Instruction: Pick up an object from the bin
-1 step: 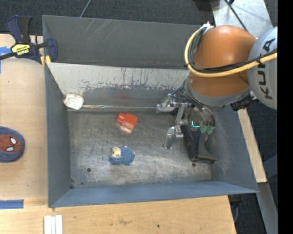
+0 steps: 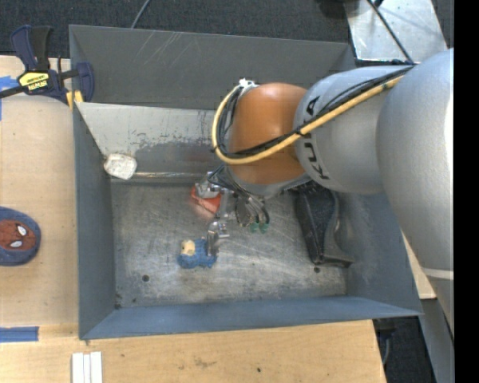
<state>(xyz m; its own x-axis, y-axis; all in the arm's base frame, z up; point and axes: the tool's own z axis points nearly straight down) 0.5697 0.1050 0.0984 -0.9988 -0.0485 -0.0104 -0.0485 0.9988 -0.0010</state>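
Observation:
My gripper (image 2: 216, 236) reaches down below the orange wrist cover, near the middle of the bin floor. Its tip stands just above and to the right of a small blue thing with a pale yellow top (image 2: 195, 255), at or very near its right edge. A red thing (image 2: 205, 200) lies just behind the gripper, partly hidden under the wrist cover. A small green bit (image 2: 260, 227) shows to the right of the gripper.
A white crumpled lump (image 2: 120, 165) sits in the far left corner against the back wall. A black, dark grey object (image 2: 322, 225) lies along the right side, partly under the arm. The arm covers the bin's back right part.

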